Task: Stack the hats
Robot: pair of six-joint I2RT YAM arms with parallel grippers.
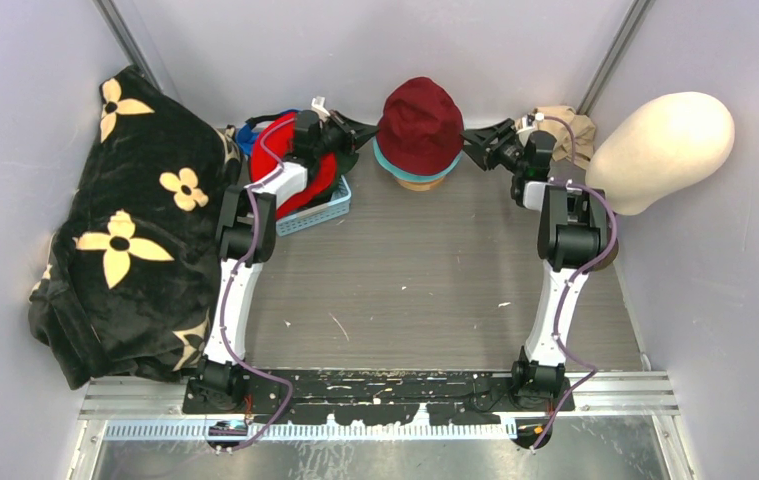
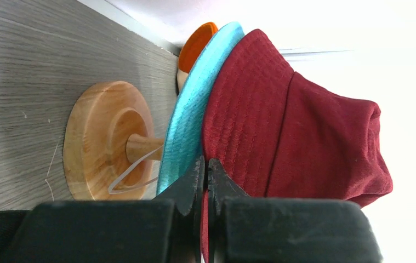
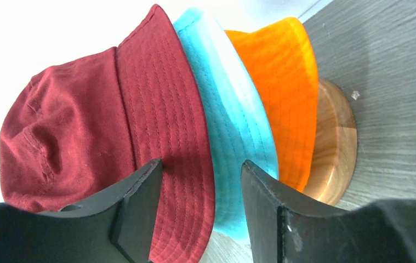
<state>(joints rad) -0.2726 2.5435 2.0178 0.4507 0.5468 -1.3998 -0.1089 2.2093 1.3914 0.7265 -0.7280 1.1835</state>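
Observation:
A dark red bucket hat [image 1: 420, 120] tops a stack on a round wooden stand [image 2: 101, 137] at the back middle of the table. Under it sit a teal bucket hat [image 2: 194, 109] and an orange bucket hat [image 3: 282, 82]. My left gripper [image 2: 206, 161] is at the stack's left side, shut on the red hat's [image 2: 304, 131] brim, with red cloth showing between the jaws. My right gripper [image 3: 200, 175] is at the stack's right side, open, its jaws astride the red [image 3: 85, 120] brim without pressing it.
A blue basket [image 1: 320, 212] with a red fabric item [image 1: 290, 170] lies under my left arm, and a blue cap [image 1: 247, 135] sits behind it. A black flowered blanket [image 1: 125, 240] fills the left side. A cream head form [image 1: 665, 145] and a beige cloth [image 1: 565, 122] stand at the back right.

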